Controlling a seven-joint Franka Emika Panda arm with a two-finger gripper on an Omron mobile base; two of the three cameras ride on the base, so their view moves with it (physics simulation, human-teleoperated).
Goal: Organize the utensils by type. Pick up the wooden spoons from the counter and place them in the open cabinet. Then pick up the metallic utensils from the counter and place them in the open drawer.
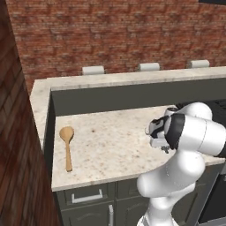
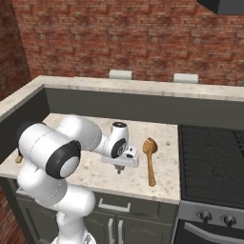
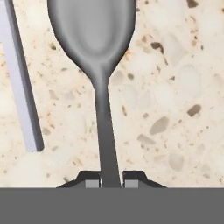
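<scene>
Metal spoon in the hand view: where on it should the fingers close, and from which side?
On the thin handle of the metal spoon, below the bowl, coming straight down from above. It lies flat on the counter, so only the handle's narrow width fits between the fingers; the bowl is too wide. The gripper already straddles the handle there.

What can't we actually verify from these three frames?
- Gripper: fingertips flank the metal spoon handle; the handle's end is cut off at the bottom edge of the hand view.
- Silver fork: its tines run off the hand view's top edge.
- Right base view: the arm hides the left wooden spoon.
- Open cabinet and drawer: outside the frames.
</scene>
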